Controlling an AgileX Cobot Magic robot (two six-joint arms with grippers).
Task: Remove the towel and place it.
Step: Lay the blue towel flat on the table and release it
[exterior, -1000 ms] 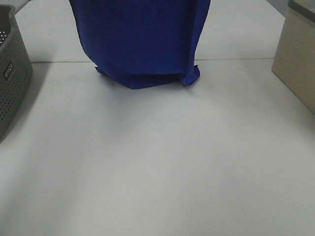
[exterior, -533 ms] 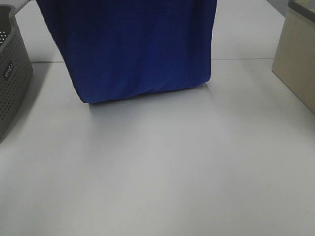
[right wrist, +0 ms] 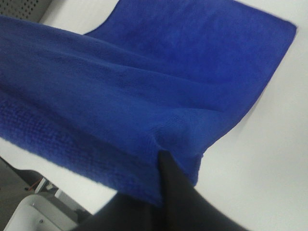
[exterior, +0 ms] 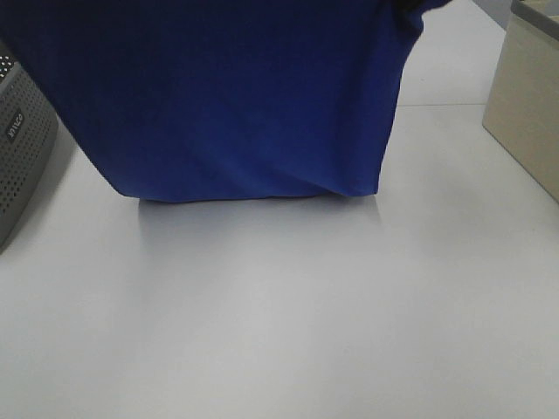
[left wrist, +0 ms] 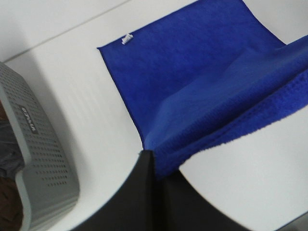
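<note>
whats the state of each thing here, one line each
towel, held up by one edge, spread wide, far end lying on the table
left fingers, shut on the towel's edge
right fingers, shut on the towel's edge
tag, on the towel corner lying flat
basket, upright, partly hidden by the towel
box, upright; open or shut cannot tell

The left pincer (left wrist: 150, 159) is clamped on one upper edge of the towel (left wrist: 202, 72), its black jaws pressed together. The right pincer (right wrist: 165, 161) pinches the opposite upper edge, its jaws likewise closed tight.
</note>
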